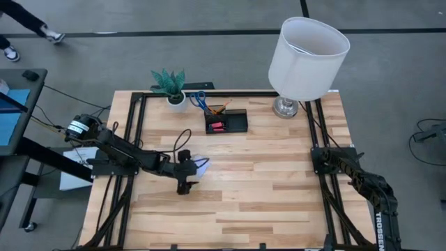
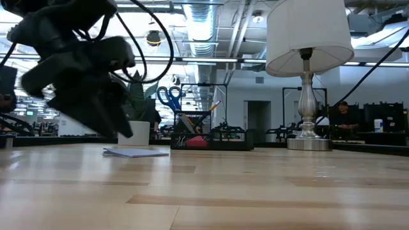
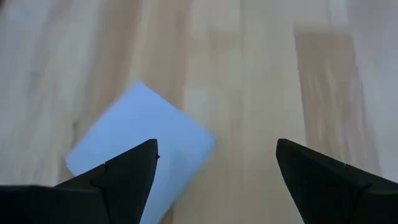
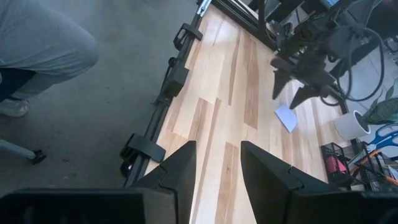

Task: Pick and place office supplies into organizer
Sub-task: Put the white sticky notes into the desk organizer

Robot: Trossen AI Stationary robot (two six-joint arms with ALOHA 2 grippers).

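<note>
The note pad [image 1: 201, 166] is lying on the table [image 1: 279, 188], well nearer than the organizer [image 1: 226, 121], which is sitting between plant pot [image 1: 176, 100] and lamp [image 1: 307, 56].

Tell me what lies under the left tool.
The lavender note pad lies flat on the bare table under the open left tool. One finger hides a corner of the pad; nothing else shows there.

Table [image 1: 279, 181]: pale wood planks, smooth, faint satin sheen; dark matt metal frame [image 1: 139, 125] along its edges. Note pad [image 3: 140, 146]: matt lavender paper. Lamp [image 1: 306, 52]: white cloth-like shade, shiny metal base; organizer [image 1: 226, 123]: black wire mesh; pot [image 1: 177, 101]: smooth, white.
</note>
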